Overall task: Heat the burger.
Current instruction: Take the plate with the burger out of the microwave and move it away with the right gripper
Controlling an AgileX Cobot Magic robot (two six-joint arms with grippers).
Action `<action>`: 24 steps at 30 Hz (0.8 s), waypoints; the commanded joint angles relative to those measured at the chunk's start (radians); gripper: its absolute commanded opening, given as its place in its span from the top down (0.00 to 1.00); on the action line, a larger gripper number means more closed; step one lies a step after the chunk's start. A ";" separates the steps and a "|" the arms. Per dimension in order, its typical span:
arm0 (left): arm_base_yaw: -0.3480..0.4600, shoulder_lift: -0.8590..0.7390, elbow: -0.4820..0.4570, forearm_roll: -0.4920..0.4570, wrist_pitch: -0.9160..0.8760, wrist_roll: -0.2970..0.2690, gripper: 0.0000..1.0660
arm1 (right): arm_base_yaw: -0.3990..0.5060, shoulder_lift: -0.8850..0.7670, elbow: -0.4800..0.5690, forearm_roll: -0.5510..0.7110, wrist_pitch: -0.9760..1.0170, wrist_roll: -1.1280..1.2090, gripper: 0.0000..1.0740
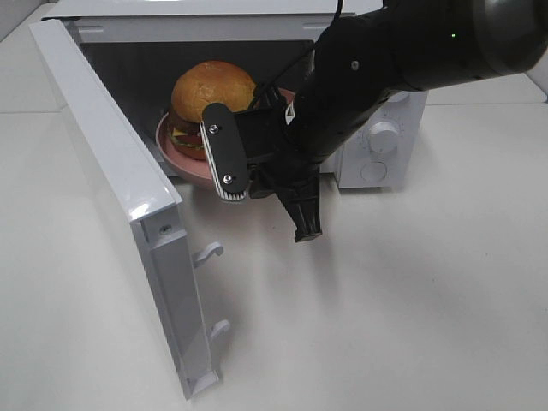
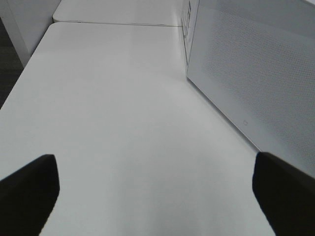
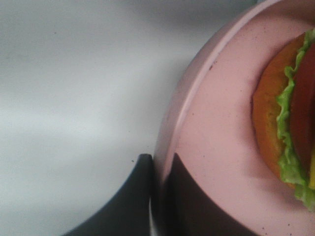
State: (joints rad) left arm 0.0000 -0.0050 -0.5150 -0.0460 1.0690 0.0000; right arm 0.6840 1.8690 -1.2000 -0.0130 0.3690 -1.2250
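With the right hand (image 3: 160,196) pinched shut on the pink plate's (image 1: 175,154) rim at the burger's (image 1: 210,94) 5 o'clock inside the microwave (image 1: 377,141), a crooked pull-out could tip it.

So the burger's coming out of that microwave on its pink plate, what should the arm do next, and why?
Probably pull the plate out and set it down. The right gripper is shut on the plate's rim, and the burger sits just inside the open microwave, with the plate's near edge at the opening. Only then should the gripper let go so the door can close.
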 commanded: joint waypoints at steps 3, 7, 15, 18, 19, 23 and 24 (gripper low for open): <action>0.002 -0.017 -0.001 -0.001 0.003 0.000 0.06 | -0.008 -0.093 0.072 -0.010 -0.099 0.012 1.00; 0.002 -0.017 -0.001 -0.001 0.003 0.000 0.06 | -0.008 -0.133 0.115 -0.009 -0.119 0.012 1.00; 0.002 -0.017 -0.001 -0.001 0.003 0.000 0.06 | -0.008 -0.259 0.231 -0.009 -0.175 0.012 1.00; 0.002 -0.017 -0.001 -0.001 0.003 0.000 0.06 | 0.003 -0.305 0.278 -0.009 -0.177 0.014 1.00; 0.002 -0.017 -0.001 -0.001 0.003 0.000 0.06 | 0.004 -0.333 0.305 -0.009 -0.175 0.014 1.00; 0.002 -0.017 -0.001 -0.001 0.003 0.000 0.06 | 0.004 -0.388 0.352 -0.009 -0.174 0.015 1.00; 0.002 -0.017 -0.001 -0.001 0.003 0.000 0.06 | 0.004 -0.419 0.379 -0.013 -0.168 0.015 1.00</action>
State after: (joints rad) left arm 0.0000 -0.0050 -0.5150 -0.0460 1.0690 0.0000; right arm 0.6910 1.5060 -0.8420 -0.0130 0.2600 -1.2070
